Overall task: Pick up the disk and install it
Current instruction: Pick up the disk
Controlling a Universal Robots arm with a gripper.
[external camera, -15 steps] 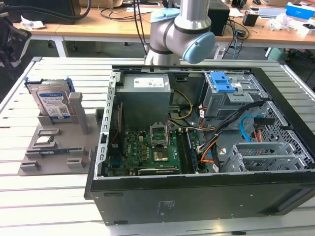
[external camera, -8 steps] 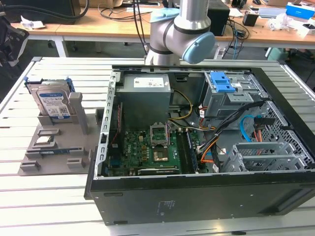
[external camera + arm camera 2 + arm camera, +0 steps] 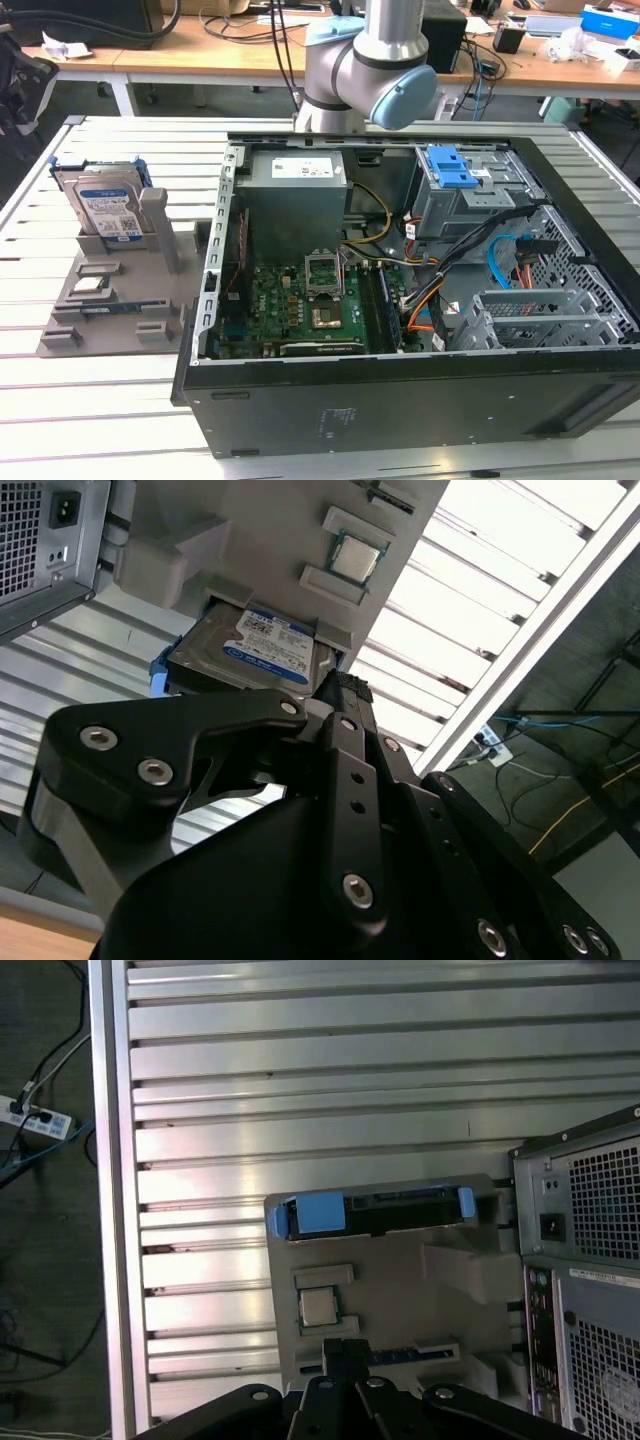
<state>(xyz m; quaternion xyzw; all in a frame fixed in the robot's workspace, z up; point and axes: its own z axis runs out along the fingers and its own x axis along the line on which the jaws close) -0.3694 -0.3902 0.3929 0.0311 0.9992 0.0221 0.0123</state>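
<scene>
Slatted metal table (image 3: 100,420), pale, carrying everything. An open computer case (image 3: 400,410) lies on its side and takes up most of the exterior view's right, with board, cables and drive cages exposed. A blue latch plate (image 3: 455,170) sits at the case's far end. The arm (image 3: 370,60), grey with light-blue caps, stands behind the case.

On the exterior view's left, just beside the case, is a grey holder (image 3: 150,292). The disk (image 3: 105,205) stands upright on edge in the holder's far slot, label facing out and blue frame round its edges. It is not in the case.

Gripper (image 3: 345,1348), black. In both wrist views it points toward the holder, and the disk (image 3: 255,650) lies beyond its tip. The fingers (image 3: 345,690) look pressed together with nothing between them. They are apart from the disk; the size of the gap cannot be told.

A small square chip (image 3: 318,1306) lies flat in a recess of the holder, near the disk.
</scene>
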